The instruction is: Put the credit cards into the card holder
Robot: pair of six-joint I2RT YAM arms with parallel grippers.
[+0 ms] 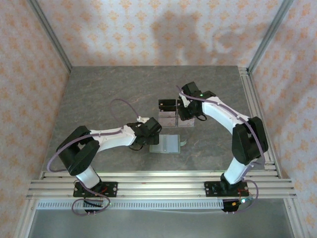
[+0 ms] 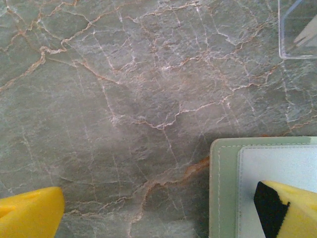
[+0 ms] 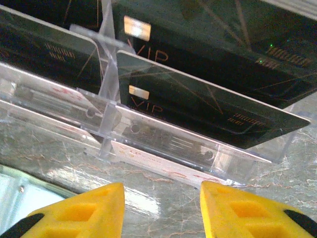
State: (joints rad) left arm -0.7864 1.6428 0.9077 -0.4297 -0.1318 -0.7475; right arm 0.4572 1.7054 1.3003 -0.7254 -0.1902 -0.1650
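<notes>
Top view, clear stand (image 1: 174, 120): our landmark, standing mid-table (image 1: 99, 94).
Top view, credit cards (image 1: 167, 104): dark cards sit in the stand's tiers, and we see none lying outside it.
Top view, card holder (image 1: 167, 145): it lies flat, pale inside up, just on the near side of the stand.
Top view, right gripper (image 1: 184, 114): it is at the stand's right end, pointed into it. We cannot read the jaws from here.
Top view, left gripper (image 1: 148, 135): it is to the near-left of the stand, over the holder's left edge.
Left wrist, left gripper (image 2: 158, 206): the fingers are spread wide and grip nothing. One fingertip (image 2: 292, 208) hangs over the holder's corner (image 2: 225, 188) and the other over bare table. A corner of the stand (image 2: 297, 29) shows beyond.
Right wrist, right gripper (image 3: 162, 208): the jaws are apart and empty, just short of the stand's front lip (image 3: 163, 144).
Right wrist, credit cards (image 3: 208, 106): black VIP cards lean back in the tiers, the nearest one straight ahead above the gap.
Step in hand: we judge it to be the reach for a first card.
Doing it well: we would aim for the card's free upper edge, clear of the acrylic lip. We would pinch its two faces squarely and draw it out along its slot rather than forward, since a forward tug would likely slide or tip the light stand. The left gripper looks well placed to steady the holder.
</notes>
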